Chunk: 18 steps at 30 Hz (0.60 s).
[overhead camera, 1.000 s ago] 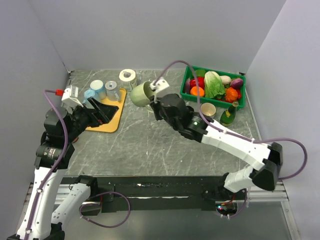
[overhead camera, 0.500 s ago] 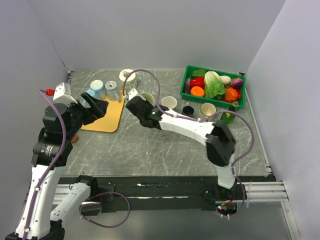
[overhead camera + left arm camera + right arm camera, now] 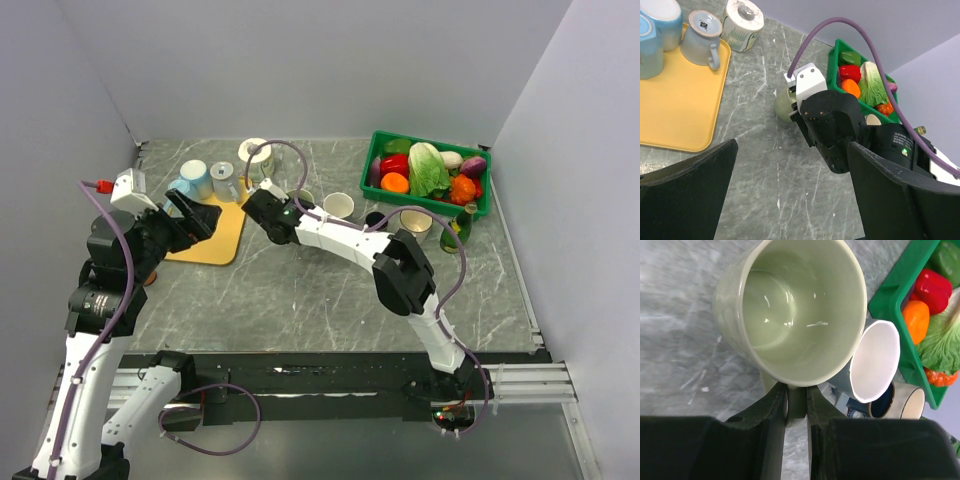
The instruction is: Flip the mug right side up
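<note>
The pale green mug (image 3: pixel 790 310) has its mouth facing up toward the right wrist camera, with its base low over or on the table. My right gripper (image 3: pixel 796 410) is shut on its handle. In the top view the mug (image 3: pixel 298 197) is mostly hidden behind the right gripper (image 3: pixel 275 212), left of centre at the back. The left wrist view shows the mug (image 3: pixel 784 105) behind the right gripper's black body (image 3: pixel 835 125). My left gripper (image 3: pixel 792 200) is open and empty, raised over the table near the yellow tray (image 3: pixel 215 245).
Two blue mugs (image 3: pixel 195 178) stand on the tray, with a paper roll (image 3: pixel 255 152) behind. A white mug (image 3: pixel 340 205), a dark mug (image 3: pixel 375 218) and a beige mug (image 3: pixel 415 220) stand right of the green mug. Further right are a green crate (image 3: pixel 484 200) of vegetables and a bottle (image 3: pixel 455 232).
My right arm has come down with the green mug, from tilted in the air to mouth up near the table. The left gripper shifted slightly.
</note>
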Each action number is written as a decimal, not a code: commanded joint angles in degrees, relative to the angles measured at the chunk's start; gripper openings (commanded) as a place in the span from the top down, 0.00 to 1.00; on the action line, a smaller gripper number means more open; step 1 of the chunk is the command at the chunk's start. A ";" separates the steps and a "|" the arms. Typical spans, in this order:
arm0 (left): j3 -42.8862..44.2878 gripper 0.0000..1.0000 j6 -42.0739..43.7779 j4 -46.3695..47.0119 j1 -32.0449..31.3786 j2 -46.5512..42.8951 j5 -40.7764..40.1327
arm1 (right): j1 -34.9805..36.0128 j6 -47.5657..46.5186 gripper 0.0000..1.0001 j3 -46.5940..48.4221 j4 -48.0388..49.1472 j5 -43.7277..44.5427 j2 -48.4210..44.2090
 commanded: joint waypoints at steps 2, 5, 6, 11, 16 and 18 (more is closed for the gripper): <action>-0.41 0.04 0.33 2.34 -0.17 0.05 1.60 | -0.83 0.66 1.00 4.12 1.16 3.34 0.26; -0.49 0.04 0.42 2.43 -0.09 -0.04 1.77 | -1.18 -0.04 1.00 4.82 0.81 1.15 1.58; -0.50 0.04 0.33 2.43 -0.09 -0.04 1.77 | -1.35 -0.04 1.00 5.00 0.72 1.14 2.46; -1.46 0.04 0.24 2.69 -0.09 -0.30 2.39 | -1.44 0.66 1.00 6.32 0.19 0.96 4.92; -1.99 0.04 0.42 2.86 -0.17 -0.13 2.56 | -1.53 1.45 1.00 6.94 0.28 1.84 6.07; -1.99 0.04 0.59 2.78 -0.09 0.31 2.30 | -1.62 3.02 1.00 6.76 0.54 2.02 6.24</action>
